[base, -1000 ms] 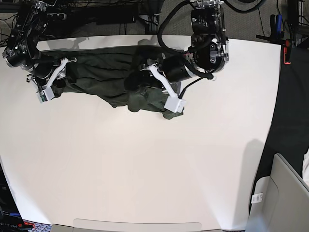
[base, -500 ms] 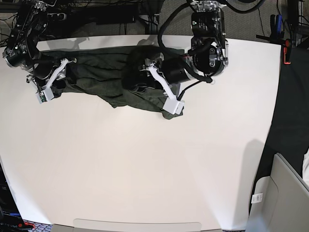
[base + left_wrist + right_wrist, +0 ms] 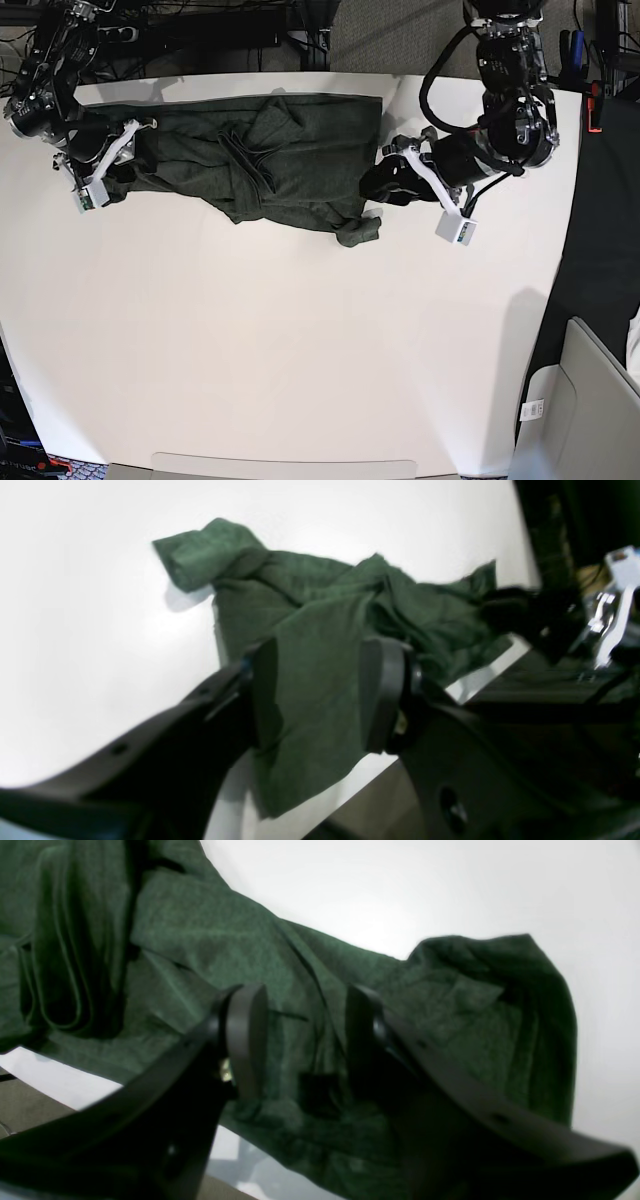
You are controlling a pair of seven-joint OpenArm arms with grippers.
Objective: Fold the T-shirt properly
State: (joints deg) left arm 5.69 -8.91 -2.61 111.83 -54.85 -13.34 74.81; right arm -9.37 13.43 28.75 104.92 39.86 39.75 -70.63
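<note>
Our left gripper [image 3: 320,695] stands partly open, gripping nothing, the T-shirt [image 3: 270,165] lying beneath the gap at its edge. Our right gripper [image 3: 300,1040] has its jaws parted over the cloth at the other end; we cannot tell whether it pinches any. The shirt lies spread along the far side of the white table [image 3: 300,350], partly doubled over itself, a rolled cuff [image 3: 358,231] poking toward us. To fold well, we judge we should take a single layer at a clean hem, lift both ends together and smooth the ridges first. The knit is soft, heathered olive, limp and creased, and likely to bunch.
</note>
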